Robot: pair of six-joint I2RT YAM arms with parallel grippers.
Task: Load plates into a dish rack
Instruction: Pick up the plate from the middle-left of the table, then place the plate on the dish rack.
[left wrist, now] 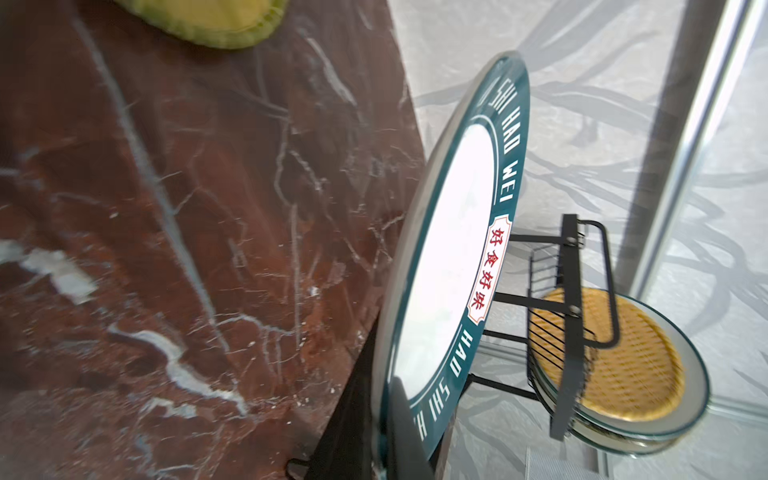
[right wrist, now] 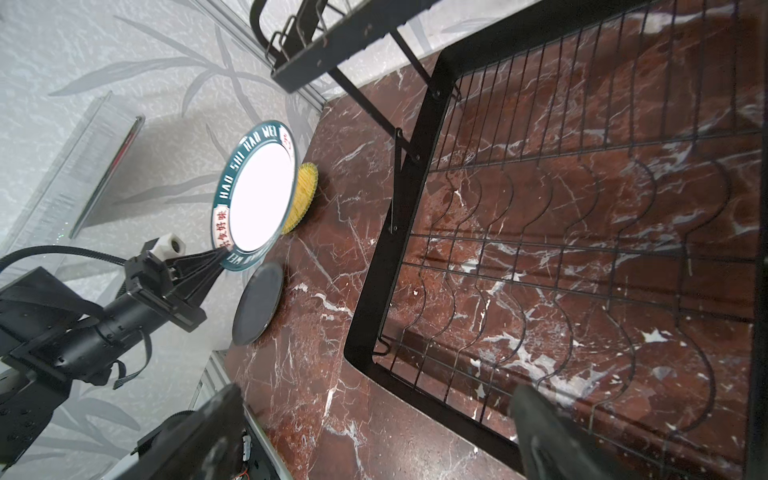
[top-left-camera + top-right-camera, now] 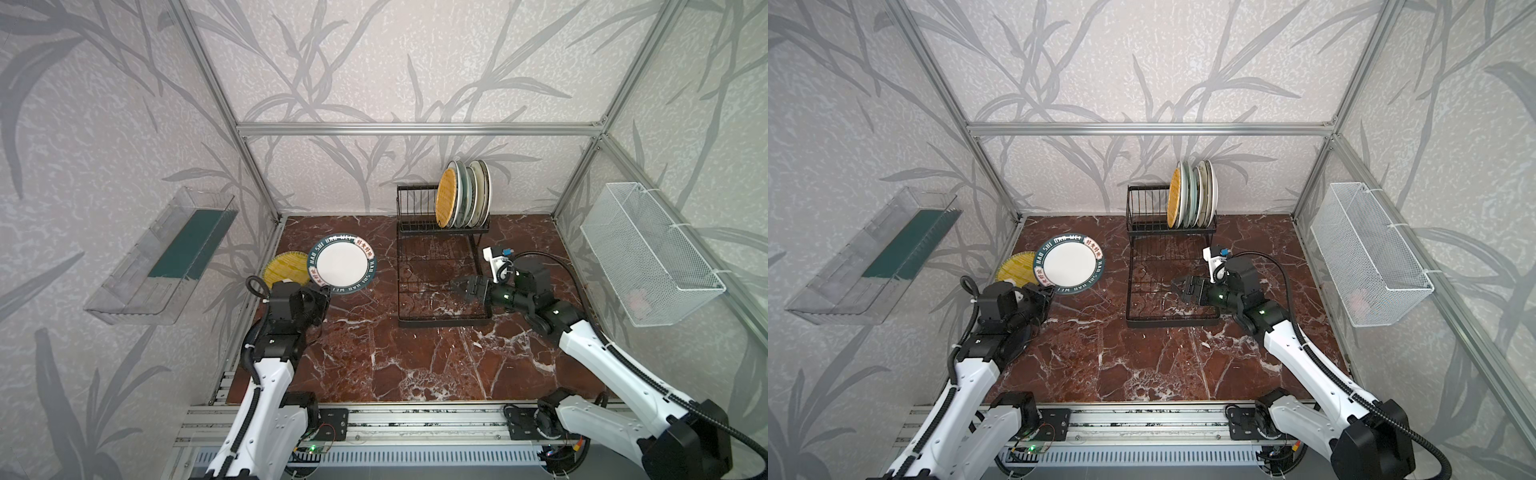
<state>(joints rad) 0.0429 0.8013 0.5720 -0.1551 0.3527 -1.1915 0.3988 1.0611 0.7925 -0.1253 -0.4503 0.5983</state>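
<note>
Over the marble (image 3: 415, 353), a plate (image 3: 341, 262) reads HAO SHI HAO WEI.

In both top views the white plate with a teal rim (image 3: 341, 264) covers part of the yellow woven plate (image 3: 281, 269), and the left arm (image 3: 286, 320) hides most of the black plate (image 2: 257, 303). In the dish rack (image 3: 417, 226), plates (image 3: 478, 195) behind the orange woven plate (image 3: 446, 202) show only rims. Something pinkish (image 3: 638, 298) in the white mesh basket (image 3: 640, 245) is too blurred to name. In its wrist view the right tool (image 3: 456, 286) is just two blurred fingers (image 2: 552, 432) cut off by the edge.
</note>
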